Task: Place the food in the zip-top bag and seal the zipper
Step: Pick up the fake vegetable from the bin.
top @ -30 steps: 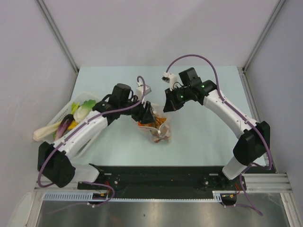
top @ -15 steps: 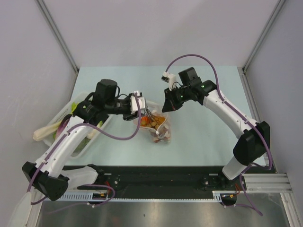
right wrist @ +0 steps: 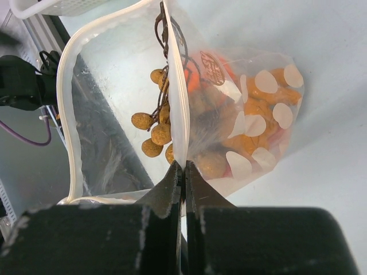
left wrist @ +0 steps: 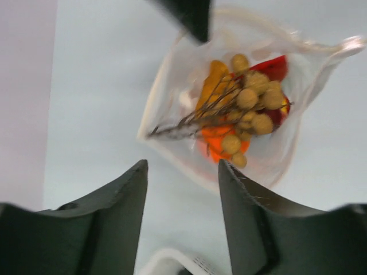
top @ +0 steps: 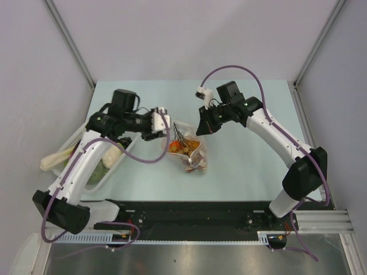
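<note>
On the smooth pale table (top: 241,166) I see the limp, clear, white-dotted zip-top bag (right wrist: 252,114) lying mid-table, mouth open, bulging with glossy plastic food (left wrist: 246,109): round tan balls on thin brown stems, plus orange and red pieces. My right gripper (right wrist: 183,171) is pinched tight on the narrow whitish zipper (right wrist: 67,114). My left gripper (left wrist: 182,172) hangs above the bag, dark fingers spread and empty.

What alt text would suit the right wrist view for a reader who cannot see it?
The right gripper pinches one whitish rim of the open, dotted zip-top bag. Inside lie a cluster of tan balls on dark stems and orange pieces; a white tray peeks in top left.
</note>
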Robot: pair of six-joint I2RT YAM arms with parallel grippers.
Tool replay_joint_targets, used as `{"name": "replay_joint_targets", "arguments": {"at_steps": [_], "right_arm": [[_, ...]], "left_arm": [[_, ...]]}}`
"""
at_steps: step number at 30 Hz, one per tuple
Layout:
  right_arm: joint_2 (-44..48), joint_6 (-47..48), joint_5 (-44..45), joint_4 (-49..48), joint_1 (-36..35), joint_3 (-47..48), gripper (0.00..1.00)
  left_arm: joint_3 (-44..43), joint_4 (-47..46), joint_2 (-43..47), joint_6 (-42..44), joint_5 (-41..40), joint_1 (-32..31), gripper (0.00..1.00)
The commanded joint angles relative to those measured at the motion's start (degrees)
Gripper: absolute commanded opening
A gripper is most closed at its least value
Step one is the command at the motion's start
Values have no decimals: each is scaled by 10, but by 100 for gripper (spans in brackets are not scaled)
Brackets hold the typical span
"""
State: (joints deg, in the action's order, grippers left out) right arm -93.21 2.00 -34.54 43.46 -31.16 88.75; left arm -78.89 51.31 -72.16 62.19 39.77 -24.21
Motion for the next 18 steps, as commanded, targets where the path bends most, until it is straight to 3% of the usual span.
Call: {"name": "replay_joint_targets", "arguments": {"at_steps": [1,3,6,10,14,18], "right_arm": [[3,16,-11,0,3,30,0],[3,18,-11,4,3,30,0],[2,18,-9,5,3,29,0],[1,17,-6,4,0,28,0],[0,17,-3,4,-6,27,0],[6,22,3,5,-7,26,0]], "left_arm": [[-17,24,30,-138,78,157,63],[-21,57,26,-145,81,214,68],[-9,103,11,-127,87,372,70],[-15,113,-47,-152,23,482,79],[-47,97,-111,-194,-50,526,87],[-69,69,-139,-252,-152,544,88]]}}
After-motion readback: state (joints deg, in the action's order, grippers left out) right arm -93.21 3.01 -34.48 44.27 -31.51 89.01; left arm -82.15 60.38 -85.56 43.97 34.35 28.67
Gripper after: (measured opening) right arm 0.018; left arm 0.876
